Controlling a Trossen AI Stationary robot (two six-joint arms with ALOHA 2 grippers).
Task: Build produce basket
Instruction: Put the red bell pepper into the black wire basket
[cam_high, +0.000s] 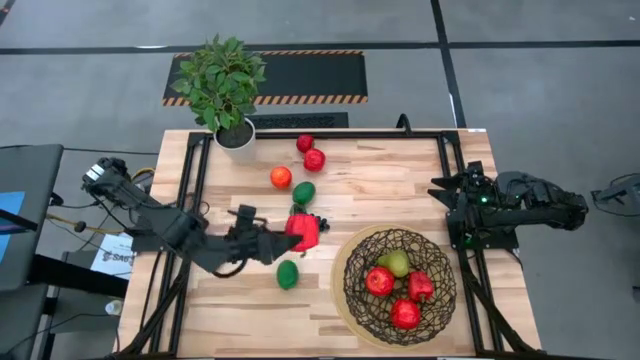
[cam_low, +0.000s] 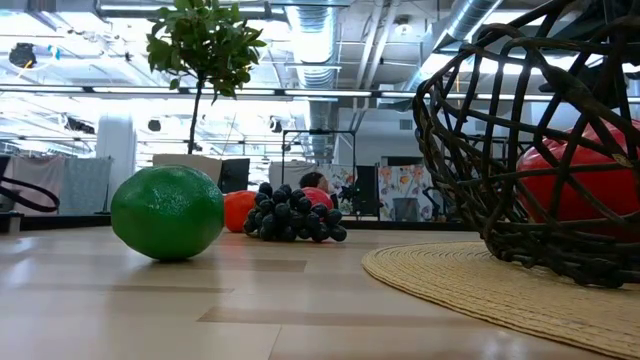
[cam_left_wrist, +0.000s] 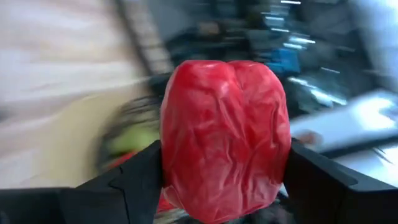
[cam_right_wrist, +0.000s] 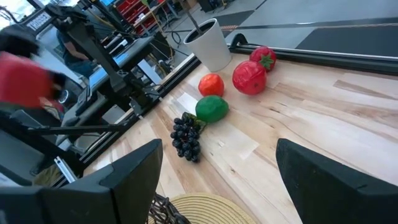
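My left gripper (cam_high: 298, 233) is shut on a red pepper (cam_left_wrist: 225, 134), left of the basket (cam_high: 345, 290). The pepper also shows in the high view (cam_high: 303, 230) and, blurred, in the right wrist view (cam_right_wrist: 23, 78). The dark wire basket rests on a tan round mat and holds two red apples (cam_high: 379, 280), a green pear (cam_high: 398, 263) and a red pepper (cam_high: 421, 286). On the table lie two limes (cam_high: 288, 274), an orange (cam_high: 281, 177), dark grapes (cam_right_wrist: 186, 138) and two red fruits (cam_high: 314, 160). My right gripper (cam_high: 452, 210) is open at the table's right edge. My left gripper pinches the red pepper by its two opposite sides (cam_left_wrist: 171, 155), one dark finger (cam_left_wrist: 137, 180) on each side. The fingers come about level from the table's left. The pepper is off the table; in the left wrist view it fills the gap between the fingers.
A white pot with a leafy plant (cam_high: 236, 135) stands at the table's far left corner. Black frame rails (cam_high: 195, 200) run along the table's left and right sides. Bare wood (cam_high: 390, 180) lies between the loose fruit and my right arm.
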